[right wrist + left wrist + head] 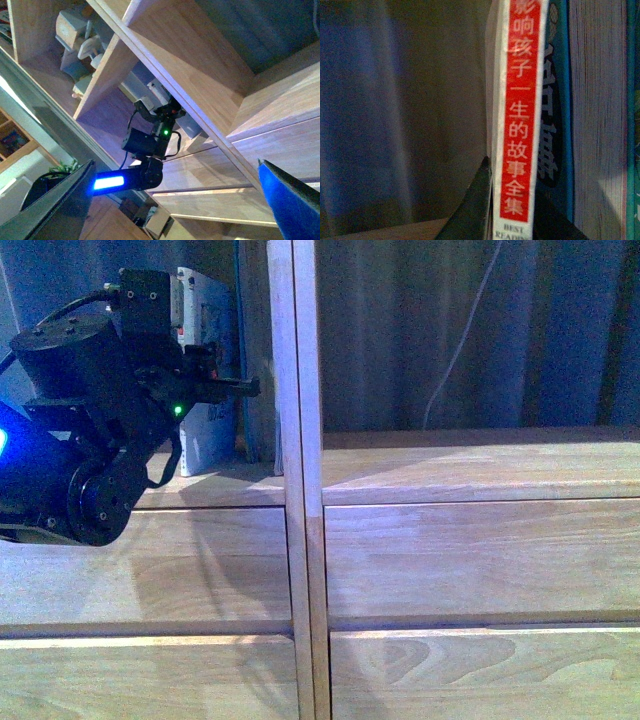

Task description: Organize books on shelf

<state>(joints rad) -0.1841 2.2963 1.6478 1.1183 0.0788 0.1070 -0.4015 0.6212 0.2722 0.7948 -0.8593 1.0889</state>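
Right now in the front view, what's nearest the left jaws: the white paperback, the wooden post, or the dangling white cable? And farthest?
1. Thin white paperback book: held in the left gripper's jaws, left compartment.
2. Upright light wooden divider post: just right of it.
3. Thin white hanging cable: right compartment, farthest.

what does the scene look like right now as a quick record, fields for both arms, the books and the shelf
left gripper: shut on the paperback, reaching into the shelf's left compartment
paperback: upright, white spine with red label, a finger on each side
teal-spined book: upright, taller, between the paperback and the divider
right gripper: open, holding nothing, back from the shelf
shelf: light wood, vertical divider between two compartments
drawer fronts: plain, shut, below the compartments
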